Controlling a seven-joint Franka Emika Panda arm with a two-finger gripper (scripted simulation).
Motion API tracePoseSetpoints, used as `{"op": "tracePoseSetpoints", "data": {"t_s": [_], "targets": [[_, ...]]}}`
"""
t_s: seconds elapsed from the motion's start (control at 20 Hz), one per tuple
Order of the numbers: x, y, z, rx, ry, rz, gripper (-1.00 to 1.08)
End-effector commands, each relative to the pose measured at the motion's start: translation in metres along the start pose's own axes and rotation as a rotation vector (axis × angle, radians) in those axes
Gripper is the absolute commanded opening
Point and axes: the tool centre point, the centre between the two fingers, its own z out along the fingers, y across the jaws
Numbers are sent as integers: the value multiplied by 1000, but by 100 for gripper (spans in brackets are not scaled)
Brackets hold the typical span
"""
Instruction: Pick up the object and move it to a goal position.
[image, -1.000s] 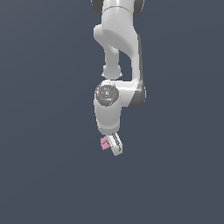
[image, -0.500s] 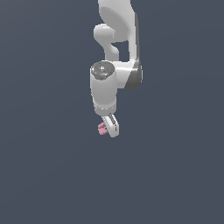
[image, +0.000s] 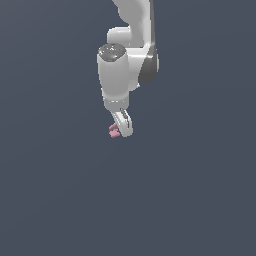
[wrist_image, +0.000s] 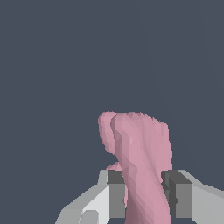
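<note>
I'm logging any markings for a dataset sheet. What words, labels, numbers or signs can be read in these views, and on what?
None: no text, number or sign shows in either view.
The pink piece is plain.
The gripper and the white arm carry no readable label.

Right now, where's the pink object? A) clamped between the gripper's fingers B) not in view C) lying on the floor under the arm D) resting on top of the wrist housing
A: the wrist view shows the pink object pinched between the two dark pads of the gripper, and the exterior view shows it at the fingertips, held up off the ground.
</note>
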Motion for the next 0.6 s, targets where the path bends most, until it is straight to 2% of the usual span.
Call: {"op": "tracePoseSetpoints", "data": {"t_s": [0.0, 0.55], "targets": [[-2, 11, -8, 0, 0, 0, -100], [-5, 29, -25, -1, 2, 0, -100]]}}
